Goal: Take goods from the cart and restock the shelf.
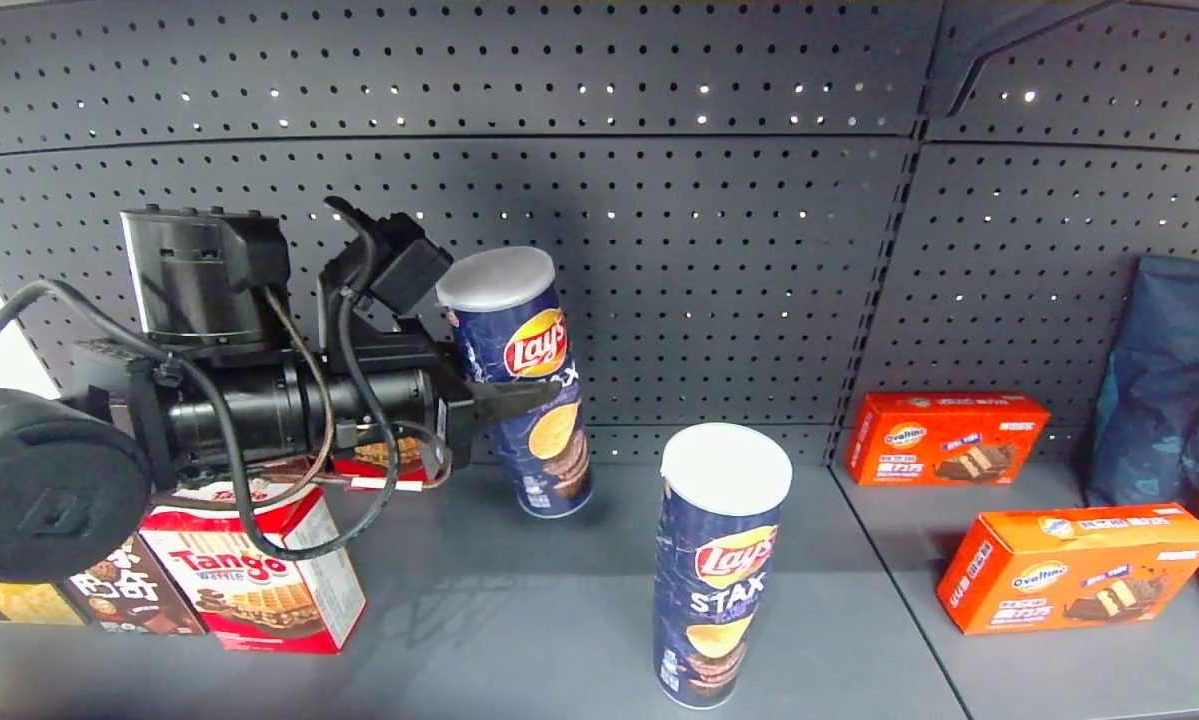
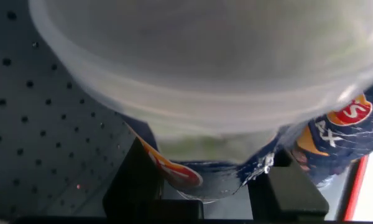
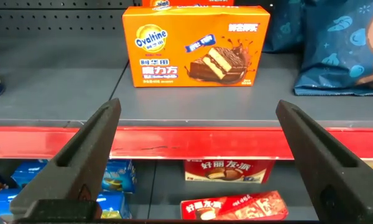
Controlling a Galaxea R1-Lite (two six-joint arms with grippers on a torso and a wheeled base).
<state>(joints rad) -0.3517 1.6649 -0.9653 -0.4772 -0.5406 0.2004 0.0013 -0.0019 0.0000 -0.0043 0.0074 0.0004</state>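
left arm [image 1: 279, 410] horizontal above shelf [image 1: 519, 610] | fingers [image 1: 515, 397] clamp tilted chips can [image 1: 521, 305]

Left pincer [image 1: 515, 394] clamped on tilted chip can [image 1: 549, 445], right pincer [image 3: 197, 107] spread wide

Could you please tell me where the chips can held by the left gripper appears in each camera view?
Head view: chips can, left of centre, tilted, in the left gripper, before the perforated back panel.
Left wrist view: the chips can looms close, pale lid foremost, between the fingers.
Right wrist view: faces an orange box farther right along the shelf instead.
Shared landmark: the perforated back panel, in all three.
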